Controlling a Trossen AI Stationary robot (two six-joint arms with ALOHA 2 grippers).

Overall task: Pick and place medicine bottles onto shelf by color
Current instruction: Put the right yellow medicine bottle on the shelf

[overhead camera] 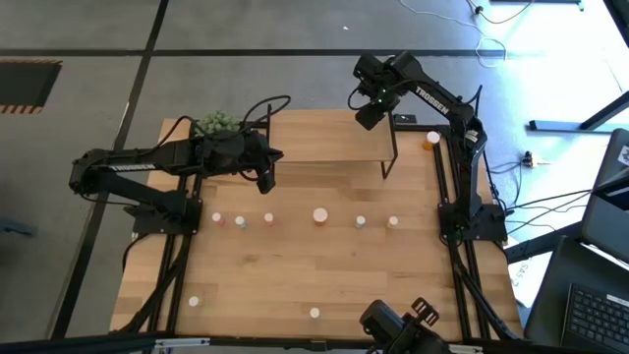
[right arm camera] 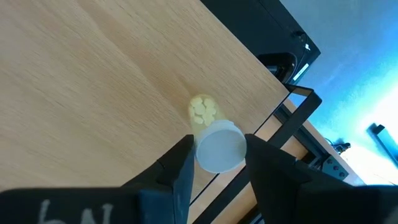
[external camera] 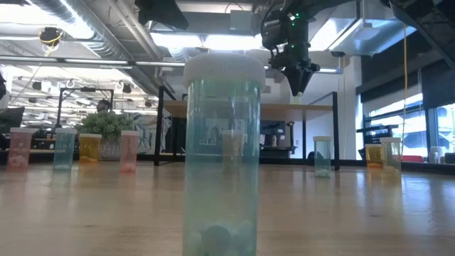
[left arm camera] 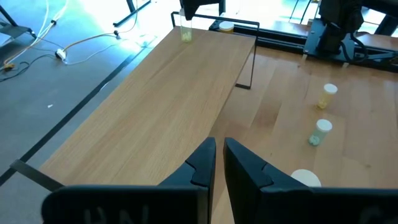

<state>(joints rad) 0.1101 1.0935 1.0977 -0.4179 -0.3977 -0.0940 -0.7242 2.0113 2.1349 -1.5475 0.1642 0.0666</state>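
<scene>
The shelf (overhead camera: 324, 146) is a light-wood board on a black frame at the table's far side. My right gripper (right arm camera: 217, 163) is over the shelf's right end, opening around a pale yellow medicine bottle (right arm camera: 203, 113). This same bottle (left arm camera: 185, 32) shows standing on the board in the left wrist view. My left gripper (left arm camera: 219, 163) hovers over the shelf's left end (overhead camera: 267, 169), shut and empty. Several small bottles stand upright on their bases in a row on the table (overhead camera: 320, 214), two more (overhead camera: 314, 313) near its near edge. My right gripper has the yellow bottle's white cap (right arm camera: 217, 148) between its two fingers, coming from above and pointing down. The bottle is upright, and its base appears to sit on the shelf board near the right end.
A spiky green plant (overhead camera: 218, 122) sits at the shelf's left end, close to my left arm. An orange bottle (overhead camera: 432, 139) stands right of the shelf. A pale green bottle (external camera: 222, 156) stands close to the low camera. Bare wood (overhead camera: 295, 265) lies between the row and the near edge.
</scene>
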